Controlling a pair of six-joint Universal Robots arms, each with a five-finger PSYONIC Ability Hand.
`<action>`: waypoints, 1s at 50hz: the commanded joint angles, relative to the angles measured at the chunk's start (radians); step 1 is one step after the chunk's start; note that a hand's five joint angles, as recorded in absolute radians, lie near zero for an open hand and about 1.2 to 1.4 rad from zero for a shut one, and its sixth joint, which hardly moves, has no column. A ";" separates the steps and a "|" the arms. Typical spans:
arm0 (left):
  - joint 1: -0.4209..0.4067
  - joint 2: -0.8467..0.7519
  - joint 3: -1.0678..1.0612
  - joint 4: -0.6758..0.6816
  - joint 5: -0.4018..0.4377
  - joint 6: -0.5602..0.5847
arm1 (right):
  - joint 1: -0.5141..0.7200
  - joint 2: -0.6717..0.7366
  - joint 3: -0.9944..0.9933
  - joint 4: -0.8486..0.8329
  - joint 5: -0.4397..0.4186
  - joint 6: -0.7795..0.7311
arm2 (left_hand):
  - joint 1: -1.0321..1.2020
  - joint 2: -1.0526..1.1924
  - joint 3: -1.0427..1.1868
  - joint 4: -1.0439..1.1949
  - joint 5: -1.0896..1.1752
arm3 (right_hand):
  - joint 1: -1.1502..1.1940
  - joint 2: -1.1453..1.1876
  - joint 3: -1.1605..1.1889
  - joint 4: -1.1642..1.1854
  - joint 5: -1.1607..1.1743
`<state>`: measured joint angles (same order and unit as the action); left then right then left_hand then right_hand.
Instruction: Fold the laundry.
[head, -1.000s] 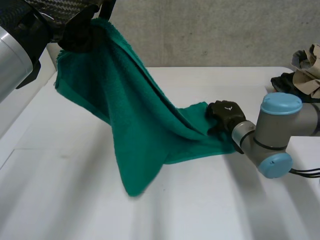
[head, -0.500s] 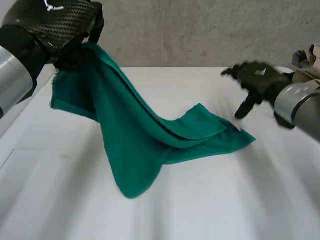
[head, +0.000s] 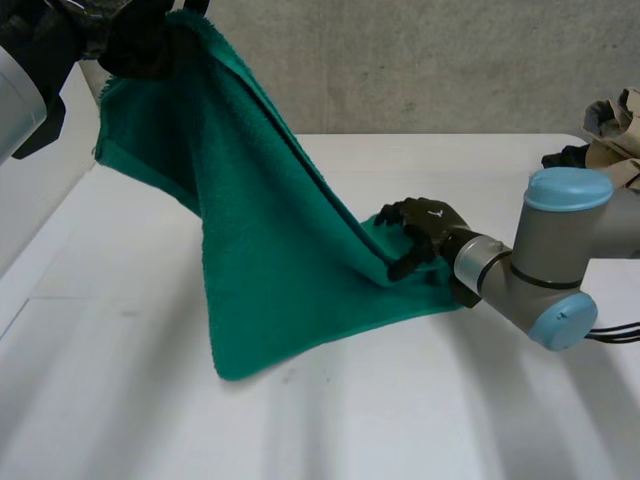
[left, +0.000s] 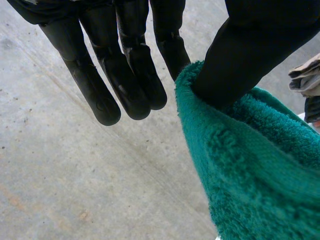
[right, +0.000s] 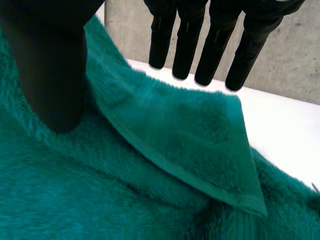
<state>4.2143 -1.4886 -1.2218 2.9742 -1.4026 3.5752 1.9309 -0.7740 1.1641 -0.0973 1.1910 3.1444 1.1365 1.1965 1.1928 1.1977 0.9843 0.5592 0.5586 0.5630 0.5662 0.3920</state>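
A green towel (head: 270, 260) hangs from my left hand (head: 140, 45), which is raised high at the back left and shut on the towel's upper corner. In the left wrist view the thumb presses the towel's edge (left: 250, 165) against a finger of the left hand (left: 125, 75); the other fingers are straight. The towel's lower end trails on the white table (head: 400, 420). My right hand (head: 425, 228) rests at that end's right corner. In the right wrist view the right hand (right: 210, 45) is open, thumb and straight fingers spread above a turned-over corner of the towel (right: 175, 135).
A pile of beige and dark clothes (head: 610, 130) lies at the table's back right corner, behind my right arm (head: 560, 250). A grey wall stands behind the table.
My right hand let go of the towel's corner, swung up and to the right, then came back down onto that corner. My left hand lifted its corner higher.
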 joint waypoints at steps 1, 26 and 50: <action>-0.004 -0.006 0.007 0.002 -0.001 0.001 | -0.001 0.068 -0.052 -0.027 0.010 -0.007 | 0.260 0.200 0.203 0.199 0.237 | 0.511 0.512 0.507 0.504 0.504; 0.135 -0.048 -0.309 0.005 0.008 0.016 | -0.208 -0.676 0.061 0.663 0.024 -0.806 | 0.260 0.200 0.203 0.199 0.237 | 0.837 0.838 0.833 0.830 0.830; 0.104 -0.688 0.630 0.391 -0.116 0.148 | -0.055 -0.227 -0.319 -0.033 0.252 -0.670 | 0.260 0.200 0.203 0.199 0.237 | 0.837 0.838 0.833 0.830 0.830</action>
<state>4.3229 -2.1478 -0.9845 3.2102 -1.4264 3.7274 1.8598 -0.9751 0.9167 0.3537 1.3869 2.3528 1.1365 1.1973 1.1934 1.2016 0.9843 1.1190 1.1821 1.1919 1.1959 0.9759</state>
